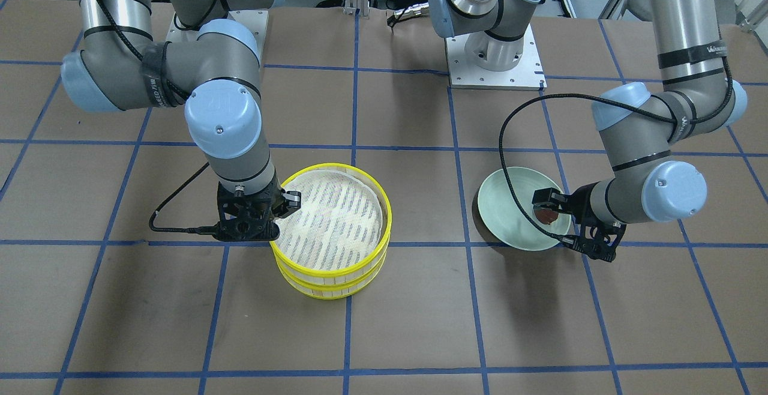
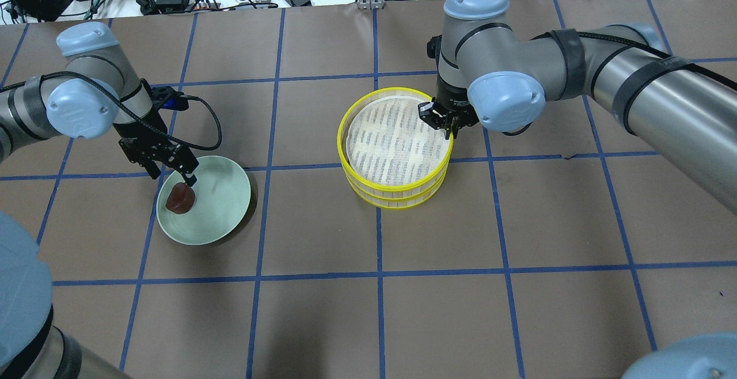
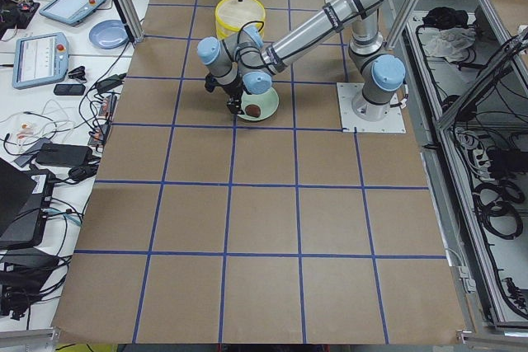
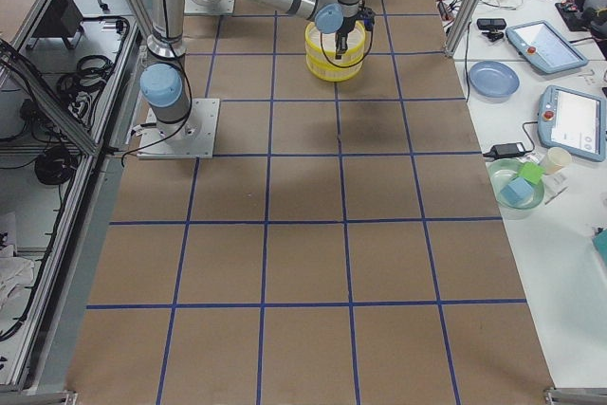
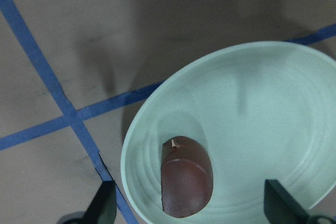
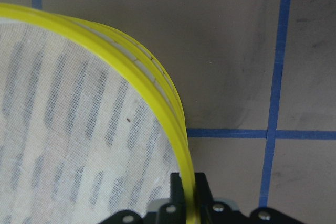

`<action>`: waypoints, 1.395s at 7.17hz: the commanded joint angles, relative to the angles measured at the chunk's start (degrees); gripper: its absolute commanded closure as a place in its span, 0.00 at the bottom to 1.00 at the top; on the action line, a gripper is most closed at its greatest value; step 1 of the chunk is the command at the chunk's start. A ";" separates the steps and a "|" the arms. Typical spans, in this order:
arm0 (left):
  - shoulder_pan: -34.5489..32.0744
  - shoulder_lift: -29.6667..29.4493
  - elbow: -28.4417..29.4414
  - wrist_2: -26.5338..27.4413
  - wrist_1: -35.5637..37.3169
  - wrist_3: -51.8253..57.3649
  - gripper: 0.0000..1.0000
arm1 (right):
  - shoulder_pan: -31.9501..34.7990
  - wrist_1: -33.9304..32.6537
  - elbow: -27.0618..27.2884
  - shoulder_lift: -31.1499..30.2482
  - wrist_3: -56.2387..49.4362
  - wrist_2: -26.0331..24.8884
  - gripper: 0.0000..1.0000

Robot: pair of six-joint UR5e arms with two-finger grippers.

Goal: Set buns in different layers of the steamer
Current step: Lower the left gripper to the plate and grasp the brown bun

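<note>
Lowering the top layer (image 2: 391,140) onto the lower one looks like the step. The right gripper (image 6: 188,182) is clamped on the yellow rim, so it should stay level as it settles onto the lower layer (image 2: 398,201) beneath. The left gripper (image 2: 178,166), spread wide, hangs just over the brown bun (image 2: 180,198). A green plate (image 2: 224,194) on the counter (image 2: 518,223) rims the bun loosely. No white bun shows.

No legible text or labels
</note>
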 commanded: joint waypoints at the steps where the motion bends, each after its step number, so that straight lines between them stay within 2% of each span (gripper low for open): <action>1: 0.07 -1.70 -0.48 0.07 -0.08 -2.10 0.19 | 0.19 -0.39 0.00 0.60 -0.14 -0.24 1.00; 2: 0.07 -2.23 -0.39 0.16 -0.08 -3.78 0.51 | 0.19 -0.48 0.00 0.69 -0.14 -0.33 1.00; 3: 0.07 -2.24 -0.30 0.25 -0.69 -4.14 1.00 | 0.19 -0.92 -0.08 0.69 -0.14 -0.33 1.00; 7: -0.02 0.21 2.14 -0.54 -1.92 -5.80 1.00 | 0.19 -1.62 -0.44 0.51 -0.23 -0.51 1.00; 9: -2.73 3.20 11.07 -4.22 -10.93 -18.85 1.00 | 0.19 -1.28 -0.09 0.69 -0.40 -0.59 1.00; 10: -6.31 4.52 14.78 -5.02 -12.89 -26.31 1.00 | 0.10 -1.27 -0.09 0.60 -0.66 -1.64 1.00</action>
